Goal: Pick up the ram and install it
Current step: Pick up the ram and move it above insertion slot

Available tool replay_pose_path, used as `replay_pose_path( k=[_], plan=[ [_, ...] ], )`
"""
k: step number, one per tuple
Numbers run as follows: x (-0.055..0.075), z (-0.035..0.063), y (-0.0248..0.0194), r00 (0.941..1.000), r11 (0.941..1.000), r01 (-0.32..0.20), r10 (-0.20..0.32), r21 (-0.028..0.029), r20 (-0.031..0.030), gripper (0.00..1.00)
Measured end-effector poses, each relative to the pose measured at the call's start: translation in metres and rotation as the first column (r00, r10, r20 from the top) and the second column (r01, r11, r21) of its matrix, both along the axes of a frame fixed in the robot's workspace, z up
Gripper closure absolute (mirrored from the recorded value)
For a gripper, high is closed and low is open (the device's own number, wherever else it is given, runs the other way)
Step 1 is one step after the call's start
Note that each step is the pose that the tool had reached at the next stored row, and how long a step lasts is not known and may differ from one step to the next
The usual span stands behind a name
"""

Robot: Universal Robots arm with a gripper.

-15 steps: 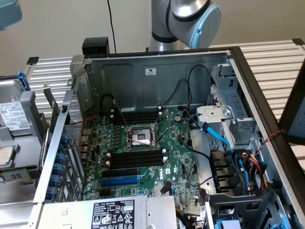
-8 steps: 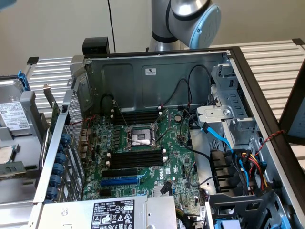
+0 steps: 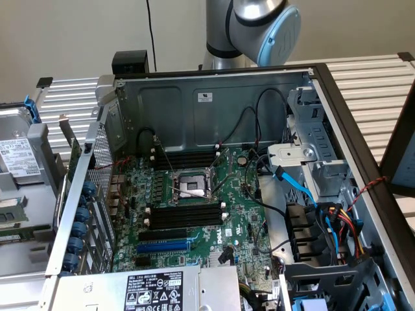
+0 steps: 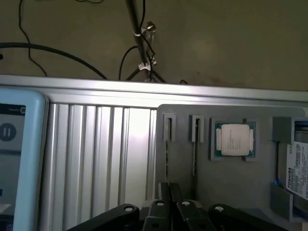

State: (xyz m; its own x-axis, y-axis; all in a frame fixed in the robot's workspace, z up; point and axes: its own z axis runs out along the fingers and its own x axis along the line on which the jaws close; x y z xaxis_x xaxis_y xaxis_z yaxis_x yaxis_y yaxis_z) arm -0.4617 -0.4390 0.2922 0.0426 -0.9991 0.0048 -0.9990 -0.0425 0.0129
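End effector [image 4: 171, 188]: two dark fingers drawn close, only a sliver between them, nothing visibly clamped. It hangs over the grey tray [image 4: 226, 192], tips in line with one of two narrow grooves cut there.

Ram [image 4: 167, 161]: judged to be the thin strip standing on edge in that groove, just beyond the fingertips and apart from them as far as can be told. Seen edge-on, it reads as a long, slim line with a faint yellow-green tint. Chips and label cannot be made out. Standing upright in a tight groove probably keeps it steady and offers its top edge to a narrow pinch.

Second groove [image 4: 194, 154]: beside the first, dark. Whether it holds anything is unclear.

CPU [image 4: 234, 139]: flat in its own square pocket, next past the second groove, with low walls that should stop it sliding.

Drive [image 4: 297, 168]: white-labelled, past the CPU at the tray's far side.

Screen [image 4: 19, 159]: pale-framed, across the ribbed table [image 4: 96, 159] from the tray.

Case [image 3: 162, 110]: lying open on its side, so board [image 3: 243, 220] and slots [image 3: 185, 214] face upward, suiting a push from above. The slots read as bare black with white end clips. The blue slot [image 3: 162, 247] lies just beside them.
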Motion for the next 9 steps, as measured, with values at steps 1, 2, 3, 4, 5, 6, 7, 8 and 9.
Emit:
replay_pose_path(
  k=[1,2,3,4,5,6,7,8,9],
  plan=[
    [0.000,0.0031,0.0000,1.0000,1.0000,0.000,0.000,-0.0003,0.0000,0.88],
    [0.000,0.0059,0.0000,1.0000,1.0000,0.000,0.000,-0.0007,-0.0001,0.88],
    [0.000,0.0078,0.0000,1.0000,1.0000,0.000,0.000,-0.0010,-0.0001,0.88],
    [0.000,0.0096,0.0000,1.0000,1.0000,0.000,0.000,-0.0014,-0.0001,0.88],
    [0.000,0.0111,0.0000,1.0000,1.0000,0.000,0.000,-0.0017,0.0000,0.88],
    [0.000,0.0135,0.0000,1.0000,1.0000,0.000,0.000,-0.0021,0.0000,0.88],
    [0.000,0.0163,0.0000,1.0000,1.0000,0.000,0.000,-0.0026,0.0000,0.88],
    [0.000,0.0198,0.0000,1.0000,1.0000,0.000,0.000,-0.0032,-0.0001,0.88],
    [0.000,0.0235,0.0000,1.0000,1.0000,0.000,0.000,-0.0037,-0.0001,0.88]
  ],
)
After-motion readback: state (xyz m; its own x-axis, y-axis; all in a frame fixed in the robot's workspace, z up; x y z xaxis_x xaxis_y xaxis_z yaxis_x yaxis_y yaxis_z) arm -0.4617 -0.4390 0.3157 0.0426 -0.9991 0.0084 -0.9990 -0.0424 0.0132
